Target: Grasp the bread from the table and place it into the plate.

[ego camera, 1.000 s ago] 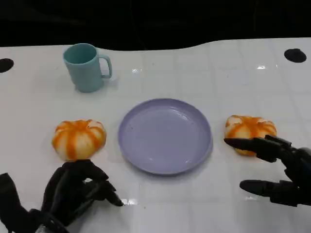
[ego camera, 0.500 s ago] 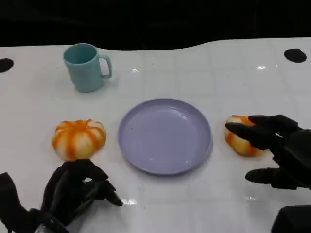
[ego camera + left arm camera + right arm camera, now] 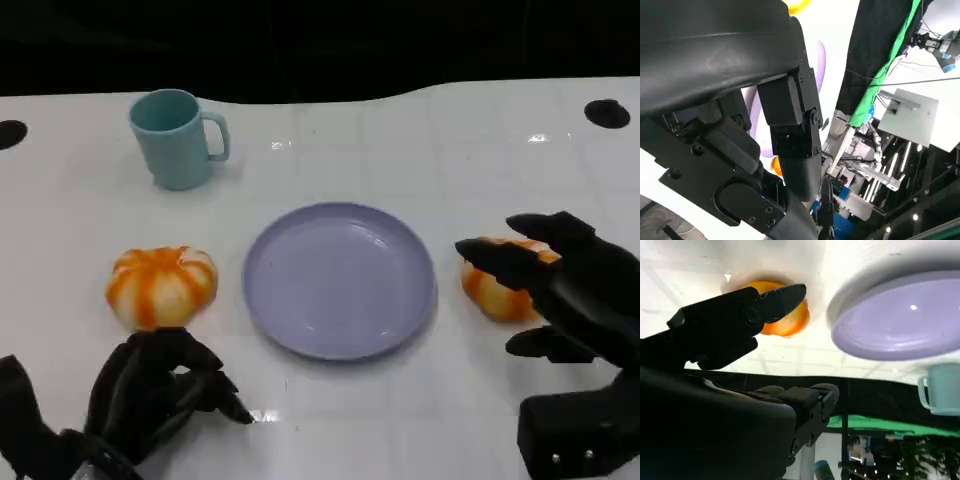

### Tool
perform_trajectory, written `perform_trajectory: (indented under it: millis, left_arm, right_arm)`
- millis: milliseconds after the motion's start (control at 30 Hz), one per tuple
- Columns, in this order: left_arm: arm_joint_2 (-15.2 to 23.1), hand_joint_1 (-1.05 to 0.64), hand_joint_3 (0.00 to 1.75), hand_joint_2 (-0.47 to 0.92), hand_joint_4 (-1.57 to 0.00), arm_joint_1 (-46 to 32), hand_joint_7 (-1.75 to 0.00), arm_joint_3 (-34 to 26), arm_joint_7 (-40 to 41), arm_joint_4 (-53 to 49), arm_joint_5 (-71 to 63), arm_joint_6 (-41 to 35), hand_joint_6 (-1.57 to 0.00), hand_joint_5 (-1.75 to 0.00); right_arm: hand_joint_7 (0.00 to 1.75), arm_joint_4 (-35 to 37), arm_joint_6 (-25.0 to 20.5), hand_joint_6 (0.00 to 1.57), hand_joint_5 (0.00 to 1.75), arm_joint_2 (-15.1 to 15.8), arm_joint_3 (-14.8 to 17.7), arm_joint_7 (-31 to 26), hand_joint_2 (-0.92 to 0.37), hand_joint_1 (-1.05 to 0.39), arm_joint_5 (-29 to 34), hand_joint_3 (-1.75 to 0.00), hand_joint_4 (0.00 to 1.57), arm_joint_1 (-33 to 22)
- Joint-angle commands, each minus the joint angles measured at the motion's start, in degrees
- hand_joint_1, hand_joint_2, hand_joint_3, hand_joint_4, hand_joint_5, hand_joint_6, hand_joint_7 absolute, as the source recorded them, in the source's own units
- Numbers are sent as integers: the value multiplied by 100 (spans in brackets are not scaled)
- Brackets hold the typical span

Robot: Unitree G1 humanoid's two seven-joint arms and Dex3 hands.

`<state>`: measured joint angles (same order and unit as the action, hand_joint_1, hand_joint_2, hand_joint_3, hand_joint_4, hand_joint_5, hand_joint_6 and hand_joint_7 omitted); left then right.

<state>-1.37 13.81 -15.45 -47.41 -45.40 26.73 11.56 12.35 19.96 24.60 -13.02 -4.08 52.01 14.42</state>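
The right hand (image 3: 560, 285) hovers over the bread (image 3: 492, 287) on the white surface (image 3: 400, 140), just right of the purple plate (image 3: 340, 280) — fingers (image 3: 500, 262) apart, not yet clamped. The left hand (image 3: 150, 395) rests near a second bread (image 3: 162, 286), fingers curled in on nothing. A teal mug (image 3: 178, 137) stands behind.

We were in a lab or studio. Behind the white table (image 3: 400, 130) hung a black curtain (image 3: 875, 45), green backdrop (image 3: 890, 65) and cabled equipment racks (image 3: 860, 165).
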Motion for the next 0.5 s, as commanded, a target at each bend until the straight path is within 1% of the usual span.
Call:
perform_trajectory:
  millis: [33, 233, 400, 500]
  left_arm:
    - [82, -105, 0, 60, -157, -9, -33, -15, 1, 25, -9, -44, -157, -57]
    - [72, -105, 0, 60, -157, -43, -33, -7, 10, 77, -17, -33, -157, -56]
    - [62, -105, 0, 60, -157, -57, -33, -8, 32, 100, -21, -28, -157, -57]
    - [58, -105, 0, 60, -157, -64, -34, -6, 47, 113, -26, -30, -157, -57]
  right_arm:
    - [1, 543, -91, 31, 39, 169, -288, -318, -76, -31, 193, 0, 1, 399]
    - [1, 1576, -147, 32, 42, 154, -789, -711, -76, -30, 445, -1, 3, 996]
    - [0, 2409, -302, 31, 43, 56, -1223, -928, -77, -36, 592, -1, 2, 1464]
    - [0, 2873, -312, 31, 43, -23, -1398, -1061, -76, -37, 533, 0, 4, 1689]
